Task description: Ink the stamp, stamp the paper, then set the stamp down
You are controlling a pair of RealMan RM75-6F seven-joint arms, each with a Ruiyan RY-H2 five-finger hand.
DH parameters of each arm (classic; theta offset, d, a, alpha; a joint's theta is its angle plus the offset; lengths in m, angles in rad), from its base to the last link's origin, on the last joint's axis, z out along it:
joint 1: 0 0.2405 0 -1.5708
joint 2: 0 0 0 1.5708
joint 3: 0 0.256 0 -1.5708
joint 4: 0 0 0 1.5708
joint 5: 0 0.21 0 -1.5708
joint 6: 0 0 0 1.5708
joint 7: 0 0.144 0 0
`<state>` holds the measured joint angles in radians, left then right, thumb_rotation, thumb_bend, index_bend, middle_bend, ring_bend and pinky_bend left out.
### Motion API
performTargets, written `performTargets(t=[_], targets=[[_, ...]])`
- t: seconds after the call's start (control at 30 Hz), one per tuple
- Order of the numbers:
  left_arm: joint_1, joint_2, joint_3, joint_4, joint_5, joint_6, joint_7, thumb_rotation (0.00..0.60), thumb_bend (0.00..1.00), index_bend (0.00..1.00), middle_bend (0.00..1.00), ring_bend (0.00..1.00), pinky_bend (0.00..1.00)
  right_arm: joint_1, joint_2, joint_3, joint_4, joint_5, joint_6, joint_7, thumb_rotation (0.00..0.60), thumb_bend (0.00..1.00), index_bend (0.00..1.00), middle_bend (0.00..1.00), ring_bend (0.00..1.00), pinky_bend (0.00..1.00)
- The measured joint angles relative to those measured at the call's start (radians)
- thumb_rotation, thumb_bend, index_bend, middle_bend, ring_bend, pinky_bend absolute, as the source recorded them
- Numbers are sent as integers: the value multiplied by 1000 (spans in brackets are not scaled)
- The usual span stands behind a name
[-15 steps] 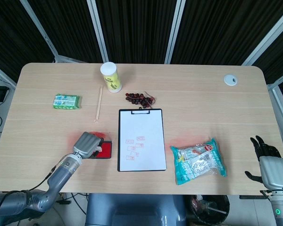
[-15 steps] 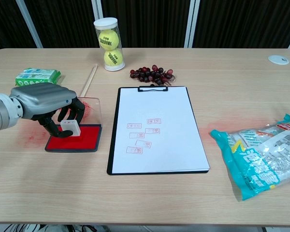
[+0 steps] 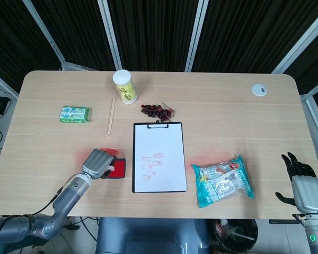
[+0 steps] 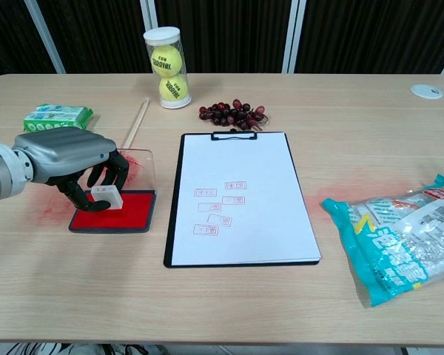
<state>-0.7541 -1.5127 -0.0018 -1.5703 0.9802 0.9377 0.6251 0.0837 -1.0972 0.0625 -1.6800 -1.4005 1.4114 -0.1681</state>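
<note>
The stamp [image 4: 106, 197] is pinched between thumb and fingers of the left hand [image 4: 70, 164] and sits on the red ink pad [image 4: 126, 209], left of the clipboard [image 4: 176, 200]. The right hand [image 3: 301, 182] is seen at the table's right edge, fingers spread, holding nothing.

Handling, as judged: the stamp is small, light and rigid, with smooth sides likely to slip; it is best taken by opposite side faces, kept upright.

Counts: one stamp, one ink pad, one sheet of paper [image 4: 240, 159] bearing six stamped marks [image 4: 216, 204].
</note>
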Motion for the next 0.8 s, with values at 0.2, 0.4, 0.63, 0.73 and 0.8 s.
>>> performTargets(t=[0.2,0.4,0.63,0.73,0.8], targets=[[-3,0,-2,1,-6,-2,4,600,462,602,623,512,581,1,-1,0,1,2,-1,-3,600,0,60,62,177,187],[-4,-2,0,2,-6,-3,6,600,462,602,625,515,581,0,-1,1,1,2,0,-4,600,0,60,62,177,187],[-6,-2,-1,0,-8,-1,12,600,462,602,625,515,581,1,0,1,1,3,-2,-2,600,0,60,63,177,188],[-6,-4,1,0,-7,3,16,600,462,603,627,516,581,1,1,1,0,4,-2,0,600,0,60,63,177,187],[-7,-5,2,1,-8,2,19,600,462,605,628,517,581,0,2,2,-1,5,-1,2,600,0,60,63,177,187]])
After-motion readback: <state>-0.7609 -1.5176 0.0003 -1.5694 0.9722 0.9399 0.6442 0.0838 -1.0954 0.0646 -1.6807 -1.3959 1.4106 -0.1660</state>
